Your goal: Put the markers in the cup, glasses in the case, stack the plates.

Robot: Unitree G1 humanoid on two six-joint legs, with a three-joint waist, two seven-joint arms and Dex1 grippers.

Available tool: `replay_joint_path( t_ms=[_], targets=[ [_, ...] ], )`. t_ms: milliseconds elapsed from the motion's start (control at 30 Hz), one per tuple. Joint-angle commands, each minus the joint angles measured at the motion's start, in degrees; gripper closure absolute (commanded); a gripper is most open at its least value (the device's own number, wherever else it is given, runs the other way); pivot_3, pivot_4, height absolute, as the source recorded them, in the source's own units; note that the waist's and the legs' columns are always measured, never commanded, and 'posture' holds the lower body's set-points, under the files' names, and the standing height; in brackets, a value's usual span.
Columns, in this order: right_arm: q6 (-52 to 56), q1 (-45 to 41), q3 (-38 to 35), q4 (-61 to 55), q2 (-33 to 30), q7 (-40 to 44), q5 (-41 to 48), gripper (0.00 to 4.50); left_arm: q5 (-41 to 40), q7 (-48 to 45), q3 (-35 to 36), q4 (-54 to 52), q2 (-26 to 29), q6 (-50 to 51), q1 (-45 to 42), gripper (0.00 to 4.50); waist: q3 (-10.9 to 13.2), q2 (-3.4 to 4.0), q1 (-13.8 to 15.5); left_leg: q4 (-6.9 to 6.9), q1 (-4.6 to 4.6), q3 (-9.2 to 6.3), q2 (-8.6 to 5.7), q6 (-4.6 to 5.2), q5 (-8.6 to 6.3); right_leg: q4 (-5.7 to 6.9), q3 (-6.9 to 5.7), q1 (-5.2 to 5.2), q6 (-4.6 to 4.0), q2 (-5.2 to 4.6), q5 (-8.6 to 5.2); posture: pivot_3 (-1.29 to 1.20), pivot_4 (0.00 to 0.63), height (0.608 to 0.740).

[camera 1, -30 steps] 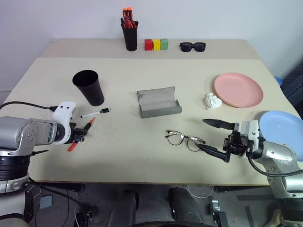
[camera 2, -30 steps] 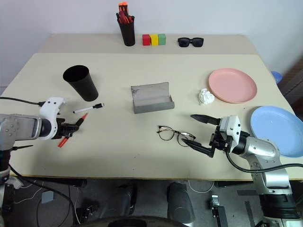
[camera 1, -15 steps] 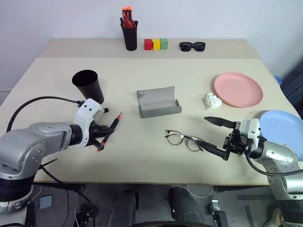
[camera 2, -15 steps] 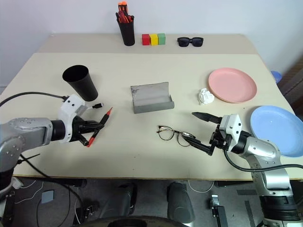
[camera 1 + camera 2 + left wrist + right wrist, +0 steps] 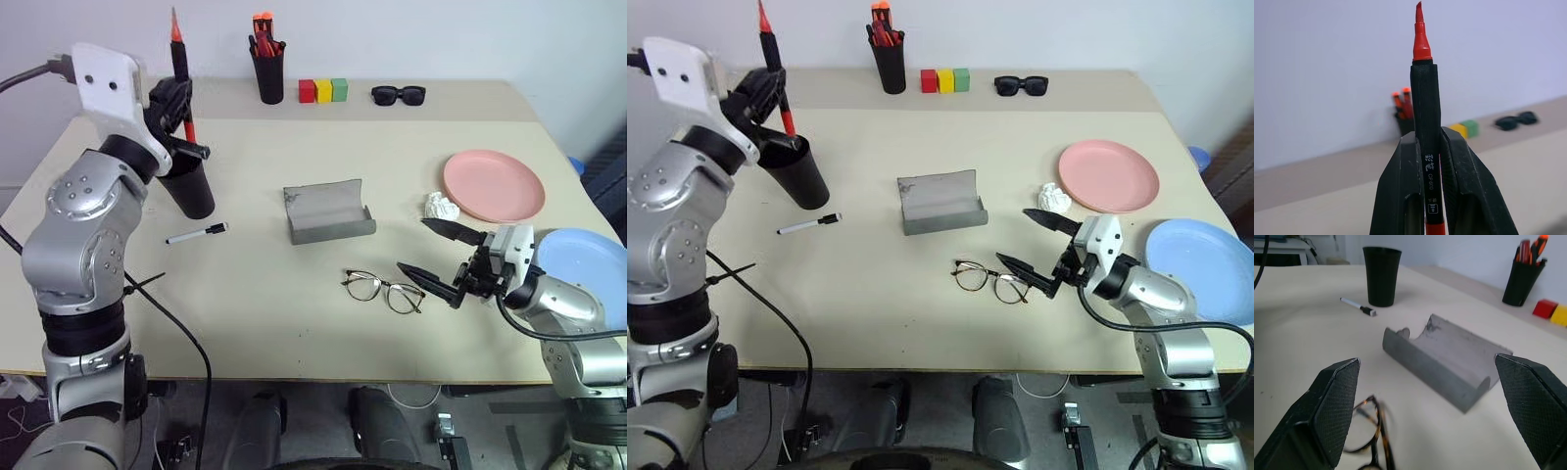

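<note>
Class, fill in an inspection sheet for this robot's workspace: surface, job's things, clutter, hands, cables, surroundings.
Surface: beige table, two-tone top.
Job's things: red-tipped marker held upright over the black cup; white marker lying beside the cup; glasses on the table; grey case open; pink plate and blue plate apart, unstacked.
Clutter: pen holder, coloured blocks, sunglasses, crumpled paper.
Hands: left hand shut on the marker; right hand open by the glasses.
Cables: black cable along the left arm.
Surroundings: pale wall.
</note>
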Motion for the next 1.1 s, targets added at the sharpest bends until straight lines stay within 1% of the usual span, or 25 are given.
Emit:
replay_joint_path(
  t_ms=[33, 200, 267, 433, 567, 700, 867, 1100],
  targets=[
    [0.12, -1.97, 0.50, 0.14, 0.59, -0.06, -0.22, 0.00, 3.37, 2.93, 1.14, -0.27, 0.83, -0.26, -1.61, 4.48, 0.00, 0.00, -0.01, 0.00, 0.00, 0.00, 0.00, 0.00, 0.00, 0.00, 0.00, 0.01, 0.01, 0.00, 0.00, 0.00, 0.150, 0.740],
    [0.77, -4.18, 1.62, 0.53, 1.12, -0.38, -0.60, 0.00, 10.35, 7.16, 1.38, 2.84, 2.01, -2.68, 0.27, 4.48, 0.00, 0.00, -0.11, 0.00, 0.01, -0.01, 0.00, 0.00, 0.00, 0.02, 0.00, 0.00, 0.03, 0.01, 0.01, 0.00, 0.150, 0.740],
    [1.23, -5.02, 2.00, 0.44, 1.33, -0.47, -0.60, 0.00, 13.66, 9.03, 1.03, 4.95, 1.99, -5.58, 1.48, 4.48, 0.00, 0.01, -0.15, -0.01, 0.01, -0.02, 0.00, 0.00, 0.00, 0.02, 0.00, 0.00, 0.03, 0.01, 0.01, 0.00, 0.150, 0.740],
    [1.25, -6.05, 2.05, 1.45, 1.45, 0.13, -0.55, 0.00, 17.73, 13.20, -0.03, 10.67, -2.07, -11.33, 2.27, 4.48, 0.00, -0.01, 0.39, 0.04, -0.01, -0.04, -0.01, -0.01, 0.01, 0.00, -0.02, 0.02, 0.05, 0.01, 0.03, 0.00, 0.150, 0.740],
    [1.30, -6.09, 1.90, 1.41, 1.43, 0.24, -0.48, 0.00, 19.70, 14.07, -1.77, 14.19, -5.71, -15.69, 2.00, 4.48, 0.01, -0.02, 0.29, 0.06, -0.01, -0.04, -0.03, -0.01, 0.01, -0.02, -0.01, 0.05, 0.11, 0.00, 0.06, 0.00, 0.150, 0.740],
    [1.02, -5.90, 1.63, 1.72, 1.45, 0.35, -0.42, 0.00, 20.69, 14.03, -3.08, 18.62, -7.92, -18.91, 0.55, 4.48, 0.01, -0.02, -0.01, 0.03, 0.00, -0.04, -0.03, -0.01, 0.01, 0.02, -0.01, 0.01, 0.11, 0.00, 0.07, 0.00, 0.150, 0.740],
    [0.34, -5.12, 0.99, 1.23, 2.52, -0.28, 0.36, 0.00, 21.62, 14.75, -3.44, 24.35, -9.15, -22.36, -1.99, 4.48, 0.01, -0.02, 0.06, 0.03, 0.00, -0.04, -0.03, -0.01, 0.01, 0.03, -0.01, 0.00, 0.12, 0.01, 0.07, 0.00, 0.150, 0.740],
    [-2.43, -4.29, 0.00, 2.16, 4.08, 0.38, 0.27, 0.00, 23.12, 15.63, -4.10, 29.08, -10.22, -26.06, -2.21, 4.48, 0.01, -0.02, 0.11, 0.03, -0.01, -0.04, -0.03, -0.01, 0.01, 0.03, -0.01, 0.00, 0.13, 0.01, 0.07, 0.00, 0.150, 0.740]
  ],
)
